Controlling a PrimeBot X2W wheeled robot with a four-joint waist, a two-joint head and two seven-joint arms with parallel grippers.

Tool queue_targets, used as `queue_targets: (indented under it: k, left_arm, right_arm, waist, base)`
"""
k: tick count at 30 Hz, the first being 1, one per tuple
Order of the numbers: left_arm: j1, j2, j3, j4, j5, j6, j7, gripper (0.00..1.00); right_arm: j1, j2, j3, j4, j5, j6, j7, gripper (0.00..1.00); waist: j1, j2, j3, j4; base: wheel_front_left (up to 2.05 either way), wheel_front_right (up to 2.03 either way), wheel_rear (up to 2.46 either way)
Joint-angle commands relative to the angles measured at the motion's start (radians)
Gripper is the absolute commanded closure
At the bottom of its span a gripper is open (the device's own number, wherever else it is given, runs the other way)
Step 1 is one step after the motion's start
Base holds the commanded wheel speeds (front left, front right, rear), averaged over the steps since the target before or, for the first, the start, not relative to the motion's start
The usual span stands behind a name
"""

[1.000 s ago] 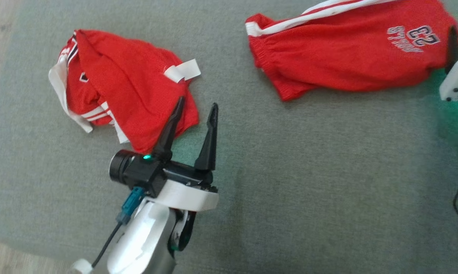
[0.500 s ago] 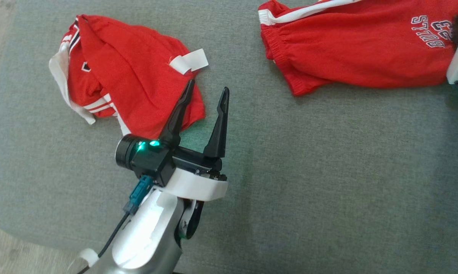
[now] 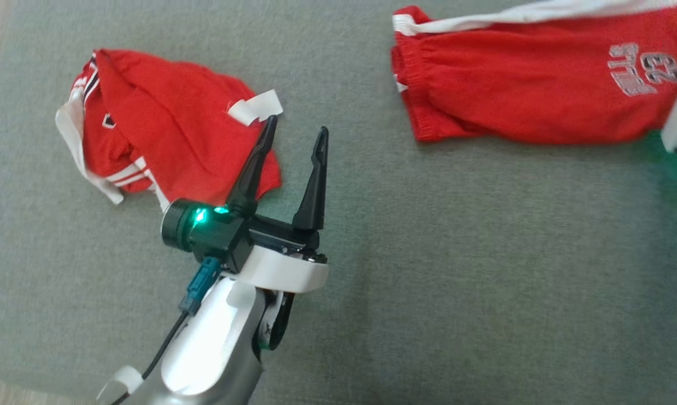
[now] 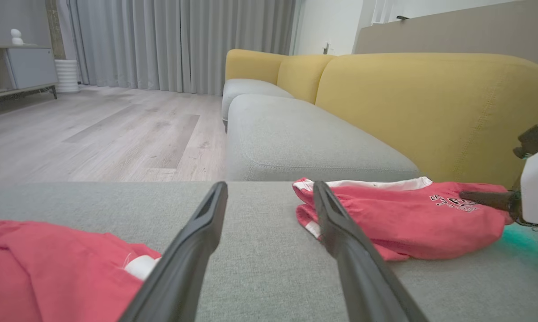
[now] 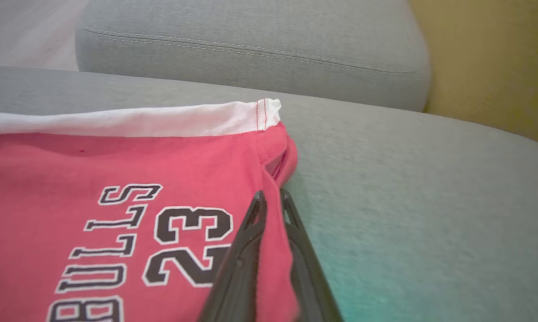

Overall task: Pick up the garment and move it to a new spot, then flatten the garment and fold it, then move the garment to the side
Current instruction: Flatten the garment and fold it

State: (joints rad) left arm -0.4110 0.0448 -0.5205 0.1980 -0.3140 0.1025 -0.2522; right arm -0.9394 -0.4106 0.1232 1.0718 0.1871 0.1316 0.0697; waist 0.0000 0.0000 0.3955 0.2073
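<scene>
Now, in the right wrist view, the right end effector [image 5: 272,197] is pinching shut on the side edge of the red shorts [image 5: 116,170], just beside the "23" print, with red cloth showing between its two fingers. The shorts are lying flat on the grey sofa seat [image 5: 407,170], their white band running along the far edge.

In the head view, you are seeing the shorts stretching crosswise along the top right. The gathered waistband is pointing toward the robot's left, and the printed end is reaching the right arm at the frame edge. So the grip is sitting at one end of the long axis, and a pull is likely going to drag the cloth lengthwise. The left end effector [image 3: 297,125] is standing wide open and empty, well apart from the shorts, beside a crumpled red garment [image 3: 164,129].

In the left wrist view, you are getting what the others are hiding. The right arm's dark finger is lying low and level over the shorts, which are resting on the seat, with the yellow backrest [image 4: 429,103] behind.
</scene>
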Motion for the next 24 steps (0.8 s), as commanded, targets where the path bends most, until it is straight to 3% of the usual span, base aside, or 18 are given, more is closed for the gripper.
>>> queue_targets:
  k: [1,8,14,24]
  left_arm:
    - [0.003,0.006,0.041,-0.023,0.013,-0.004,-0.01,0.0]
    - [0.031,0.005,0.059,-0.018,0.027,-0.013,-0.01,0.0]
    - [0.053,0.005,0.073,-0.021,0.04,-0.02,-0.01,0.0]
    - [0.069,0.005,0.097,-0.013,0.061,-0.034,-0.01,0.0]
  right_arm:
    - [0.038,-0.035,0.027,-0.028,0.028,-0.001,-0.023,1.0]
    - [0.111,-0.115,0.05,-0.029,0.076,-0.001,-0.048,1.0]
    - [0.167,-0.181,0.005,-0.001,0.118,-0.001,-0.079,1.0]
    - [0.162,-0.144,-0.016,0.01,0.126,-0.001,-0.137,1.0]
  waist:
    - [0.0,0.0,-0.033,-0.027]
    - [0.0,0.0,-0.077,-0.052]
    - [0.0,0.0,-0.095,-0.051]
    - [0.0,0.0,-0.111,-0.057]
  base:
    - [0.0,0.0,0.0]
    - [0.0,0.0,0.0]
    - [0.0,0.0,0.0]
    - [0.0,0.0,0.0]
